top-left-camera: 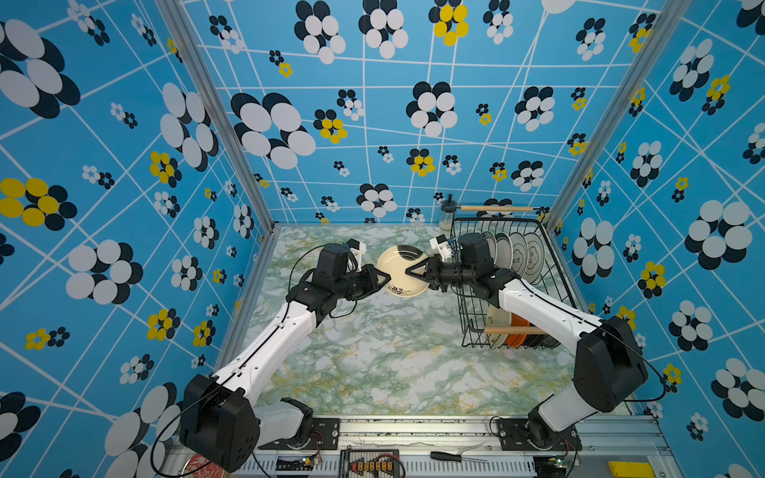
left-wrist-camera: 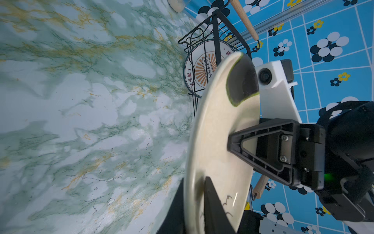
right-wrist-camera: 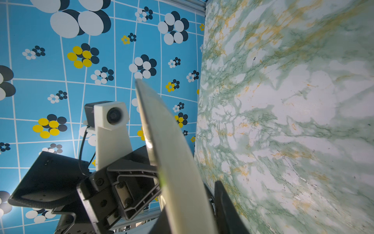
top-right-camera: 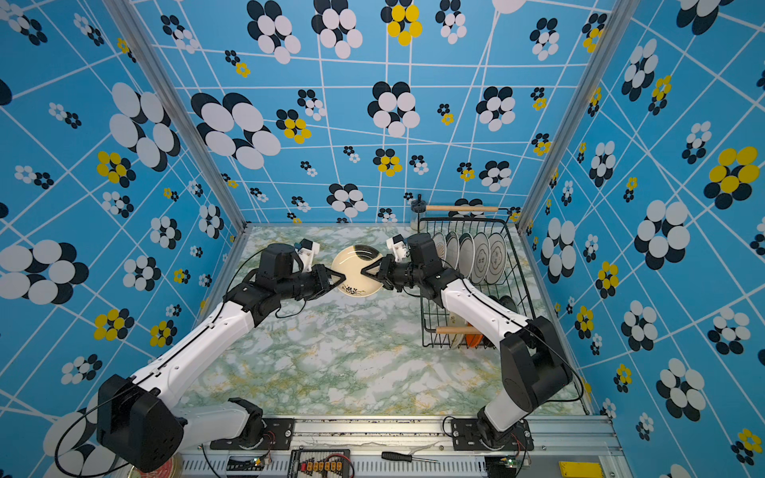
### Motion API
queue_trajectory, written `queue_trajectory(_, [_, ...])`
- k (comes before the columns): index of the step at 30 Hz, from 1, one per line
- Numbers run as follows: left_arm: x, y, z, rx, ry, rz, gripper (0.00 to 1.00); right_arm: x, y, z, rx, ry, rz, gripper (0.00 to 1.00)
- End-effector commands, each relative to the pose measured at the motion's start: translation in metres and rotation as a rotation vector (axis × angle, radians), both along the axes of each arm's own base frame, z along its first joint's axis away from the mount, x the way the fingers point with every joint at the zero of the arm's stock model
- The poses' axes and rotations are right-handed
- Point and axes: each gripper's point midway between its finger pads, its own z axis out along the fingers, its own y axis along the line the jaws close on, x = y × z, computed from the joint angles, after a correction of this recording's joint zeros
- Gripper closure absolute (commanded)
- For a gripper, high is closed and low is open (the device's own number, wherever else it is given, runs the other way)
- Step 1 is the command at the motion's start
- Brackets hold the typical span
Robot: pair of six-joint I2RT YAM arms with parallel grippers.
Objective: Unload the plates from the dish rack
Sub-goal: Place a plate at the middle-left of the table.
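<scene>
A cream plate [top-left-camera: 401, 269] [top-right-camera: 357, 269] with a black patch and dark sprigs hangs tilted above the marble table, between both grippers. My left gripper [top-left-camera: 383, 278] [left-wrist-camera: 194, 182] is shut on its rim, one finger on each face. On the opposite rim, my right gripper [top-left-camera: 414, 270] [right-wrist-camera: 192, 194] straddles the plate [right-wrist-camera: 178, 172] with its jaws open; a gap shows between one finger and the plate. The black wire dish rack [top-left-camera: 496, 219] [top-right-camera: 463, 219] stands at the back right, holding a row of upright white plates [top-left-camera: 517, 252] and smaller cream and orange ones [top-left-camera: 519, 335] at its near end.
A small glass jar [top-left-camera: 446, 215] stands by the rack's far left corner. The right arm's forearm reaches across the rack. Patterned walls close in three sides. A screwdriver [top-left-camera: 451, 456] and a red round tin [top-left-camera: 203, 465] lie on the front rail.
</scene>
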Motion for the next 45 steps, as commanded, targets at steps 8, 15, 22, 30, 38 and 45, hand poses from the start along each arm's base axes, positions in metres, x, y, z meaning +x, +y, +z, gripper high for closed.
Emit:
queue_trajectory(8, [-0.015,0.018,-0.009,0.018,0.028,-0.02,0.94,-0.004,0.01,0.023,-0.021,-0.065,0.01,0.38])
queue_trajectory(15, [-0.02,0.044,-0.002,0.007,0.043,0.035,0.95,-0.003,-0.002,0.006,-0.121,-0.044,-0.032,0.29])
queue_trajectory(22, [-0.022,0.085,-0.008,0.027,0.089,0.141,0.97,-0.003,-0.03,-0.002,-0.336,-0.086,-0.067,0.21])
queue_trajectory(30, [-0.015,0.15,-0.037,0.114,0.163,0.295,0.96,-0.02,-0.087,0.013,-0.651,-0.193,-0.094,0.07])
queue_trajectory(38, [0.003,0.186,-0.068,0.149,0.216,0.391,0.96,-0.025,-0.14,0.013,-0.91,-0.223,-0.172,0.01])
queue_trajectory(45, [0.024,0.195,-0.098,0.144,0.265,0.445,0.94,-0.017,-0.177,-0.001,-1.151,-0.227,-0.221,0.01])
